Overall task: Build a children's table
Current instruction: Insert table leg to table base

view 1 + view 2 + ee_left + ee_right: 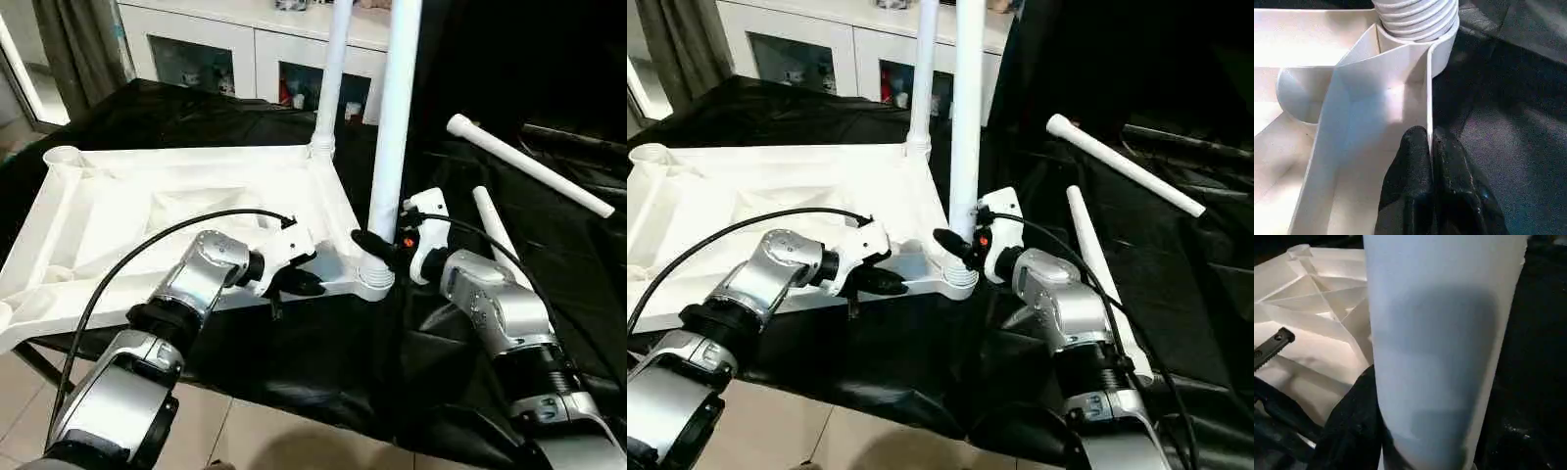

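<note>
The left gripper (294, 284) is pinching the thin raised rim of the upturned tabletop (147, 211) along its near edge, fingers (1420, 181) pressed together on the plastic wall just short of the near right corner socket (374, 277). The right gripper (377, 245) is wrapping half-spread fingers around the base of the near leg (395, 117), which is standing upright in that socket.

Judging by this, the second leg is being seated while the left arm is steadying the top. The next move probably calls for pressing or twisting the leg home, then letting go and reaching for a loose leg.

The tabletop is lying underside up on the black-draped bench, towards its left side. It is smooth, glossy white plastic, ribbed diagonally inside, with round corner sockets; the socket base is showing ringed ridges. At the far right corner another leg (333, 73) is already standing. Two loose legs (529, 164), (495, 225), long tapered matte tubes, are lying on the crinkled black sheet near the bench's right edge. Beyond it, a white glass-fronted cabinet (235, 44) is standing.
</note>
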Robot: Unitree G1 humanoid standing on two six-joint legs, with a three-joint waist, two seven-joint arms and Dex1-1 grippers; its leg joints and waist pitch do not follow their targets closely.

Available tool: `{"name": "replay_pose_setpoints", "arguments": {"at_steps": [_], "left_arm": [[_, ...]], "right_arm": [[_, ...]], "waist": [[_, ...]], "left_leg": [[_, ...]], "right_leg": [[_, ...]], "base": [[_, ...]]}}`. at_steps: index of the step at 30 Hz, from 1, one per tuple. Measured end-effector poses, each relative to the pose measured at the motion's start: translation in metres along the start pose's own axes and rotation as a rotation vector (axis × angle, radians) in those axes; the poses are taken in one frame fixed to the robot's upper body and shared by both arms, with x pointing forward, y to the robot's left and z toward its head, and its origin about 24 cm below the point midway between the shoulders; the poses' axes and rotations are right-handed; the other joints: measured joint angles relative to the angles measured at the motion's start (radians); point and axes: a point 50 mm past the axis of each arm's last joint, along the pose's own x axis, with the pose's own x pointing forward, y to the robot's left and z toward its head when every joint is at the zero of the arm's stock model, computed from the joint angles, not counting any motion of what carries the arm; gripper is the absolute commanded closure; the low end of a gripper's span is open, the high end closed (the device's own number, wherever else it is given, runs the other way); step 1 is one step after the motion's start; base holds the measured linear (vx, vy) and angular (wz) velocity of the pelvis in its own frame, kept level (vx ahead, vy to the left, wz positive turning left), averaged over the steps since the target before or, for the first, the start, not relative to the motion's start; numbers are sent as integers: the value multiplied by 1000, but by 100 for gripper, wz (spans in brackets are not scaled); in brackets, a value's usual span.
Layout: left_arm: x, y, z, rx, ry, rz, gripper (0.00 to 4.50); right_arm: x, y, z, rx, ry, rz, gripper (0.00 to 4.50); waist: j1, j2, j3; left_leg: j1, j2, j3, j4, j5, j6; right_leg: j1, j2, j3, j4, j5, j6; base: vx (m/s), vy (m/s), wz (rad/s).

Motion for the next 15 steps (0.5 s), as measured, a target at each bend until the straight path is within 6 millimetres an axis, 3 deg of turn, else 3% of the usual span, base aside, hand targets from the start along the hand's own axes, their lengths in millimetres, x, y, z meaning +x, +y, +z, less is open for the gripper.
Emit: {"name": "replay_pose_setpoints", "arguments": {"at_steps": [9, 15], "left_arm": [[-3, 1, -1, 3, 3, 5, 450], [-7, 2, -2, 9, 12, 3, 450]], "right_arm": [[-5, 0, -16, 119, -136, -20, 259], [-8, 6, -28, 123, -240, -29, 259]], "waist": [[0, 2, 0], [0, 12, 1]], "left_leg": [[1, 0, -1, -1, 0, 0], [4, 0, -2, -6, 0, 0]], "right_leg": [[0, 0, 0, 0, 0, 0], [0, 1, -1, -1, 0, -2]], "base": [[0, 0, 0], [0, 0, 0]]}}
